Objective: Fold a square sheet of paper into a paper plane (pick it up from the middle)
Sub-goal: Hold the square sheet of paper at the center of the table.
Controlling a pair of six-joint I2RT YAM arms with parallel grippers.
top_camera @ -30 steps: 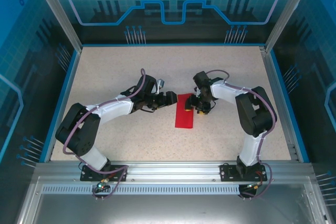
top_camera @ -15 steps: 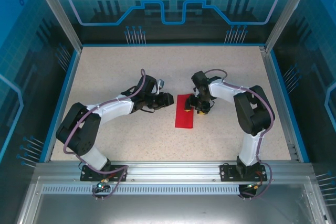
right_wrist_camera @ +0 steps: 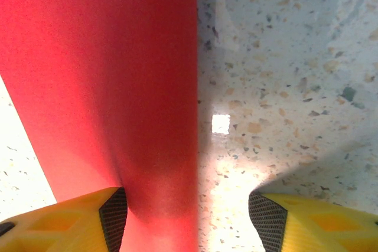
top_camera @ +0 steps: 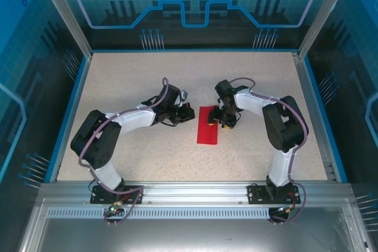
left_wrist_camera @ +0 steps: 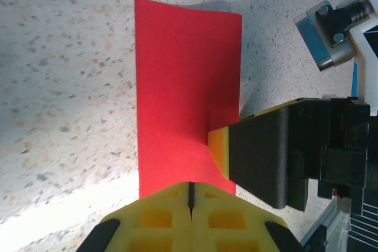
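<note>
From above, the red sheet (top_camera: 207,125) lies as a long rectangle on the speckled table (top_camera: 130,81), between my two wrists. My left gripper (top_camera: 189,112) sits just beside the far left corner of the sheet. My right gripper (top_camera: 223,120) stands at its far right edge.

My left jaws are pressed together. In the left wrist view the two yellow halves meet in a thin seam with nothing red between them. The sheet spreads out straight ahead of those tips, its near edge running right up to them. I cannot tell whether the tips touch it or merely stand over it.

My right jaws are apart and straddle the sheet's long edge. In the right wrist view one of my fingers (right_wrist_camera: 65,219) is over the red paper and the other is over bare table, with the paper's edge running up between them.

The overhead camera is too far off to show how the right jaws meet the paper, but the left wrist view does. A black finger ends in a yellow fingertip (left_wrist_camera: 218,146) that rests on the sheet's right margin, and the paper creases faintly toward it. That view also shows the far end of the sheet casting a soft shadow on the table.
</note>
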